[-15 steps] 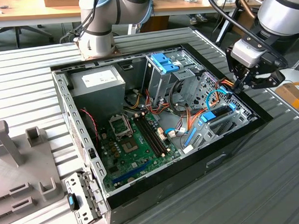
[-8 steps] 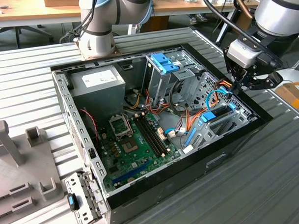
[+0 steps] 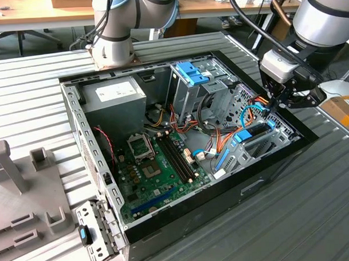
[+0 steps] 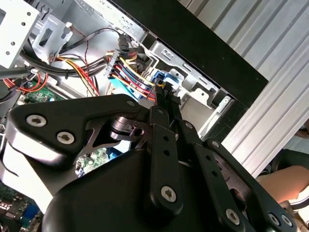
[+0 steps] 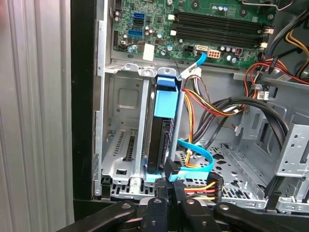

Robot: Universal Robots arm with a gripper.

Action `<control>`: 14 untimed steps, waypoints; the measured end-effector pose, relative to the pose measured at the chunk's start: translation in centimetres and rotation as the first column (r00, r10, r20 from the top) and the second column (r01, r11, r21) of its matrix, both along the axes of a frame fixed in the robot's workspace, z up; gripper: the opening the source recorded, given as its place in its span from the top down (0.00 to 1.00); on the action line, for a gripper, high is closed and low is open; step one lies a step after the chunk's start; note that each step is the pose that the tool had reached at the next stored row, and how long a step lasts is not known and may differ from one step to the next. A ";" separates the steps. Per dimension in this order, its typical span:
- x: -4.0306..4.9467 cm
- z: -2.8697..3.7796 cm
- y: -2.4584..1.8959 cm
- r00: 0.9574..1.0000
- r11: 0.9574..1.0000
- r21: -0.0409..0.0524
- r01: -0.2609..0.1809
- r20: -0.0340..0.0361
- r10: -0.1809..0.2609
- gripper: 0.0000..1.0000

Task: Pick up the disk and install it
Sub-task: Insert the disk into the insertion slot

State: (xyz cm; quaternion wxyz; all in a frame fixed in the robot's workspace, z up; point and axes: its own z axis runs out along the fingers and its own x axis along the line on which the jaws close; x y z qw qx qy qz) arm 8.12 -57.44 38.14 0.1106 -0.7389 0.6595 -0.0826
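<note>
In the first wrist view the end effector [image 5: 171, 182] sits closest, its two black fingers nearly closed with a small gap between them. Their tips meet the near end of the disk [image 5: 161, 128]; whether they pinch its blue rail cannot be told. The disk stands on edge inside the metal drive cage [image 5: 120, 145], blue rail uppermost, in the slot just beside the cage's empty ones. A flat blue cable [image 5: 199, 153] curves away just beside it, and a bundle of red, yellow and orange wires [image 5: 212, 104] runs past behind. Farther off lies the green motherboard [image 5: 212, 29].

In the second wrist view the end effector [image 4: 164, 95] points into the same corner of wires.

In the exterior view the end effector [image 3: 271, 102] hangs over the corner of the open computer case [image 3: 267, 168] at the exterior view's right, above the disk [image 3: 256, 130]. The case lies on a ribbed metal surface [image 3: 315, 217]. At the far side sits a grey power-supply box [image 3: 113, 95].
</note>
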 end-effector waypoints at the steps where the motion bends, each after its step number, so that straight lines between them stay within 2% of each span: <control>1: -0.08 -0.07 -0.02 1.000 1.000 0.000 0.002 0.000 -0.002 0.83; 5: -0.28 -0.72 -0.20 1.000 1.000 0.000 0.010 0.000 -0.010 0.83; 14: -1.16 -1.29 -0.46 1.000 1.000 0.000 0.022 0.000 -0.022 0.83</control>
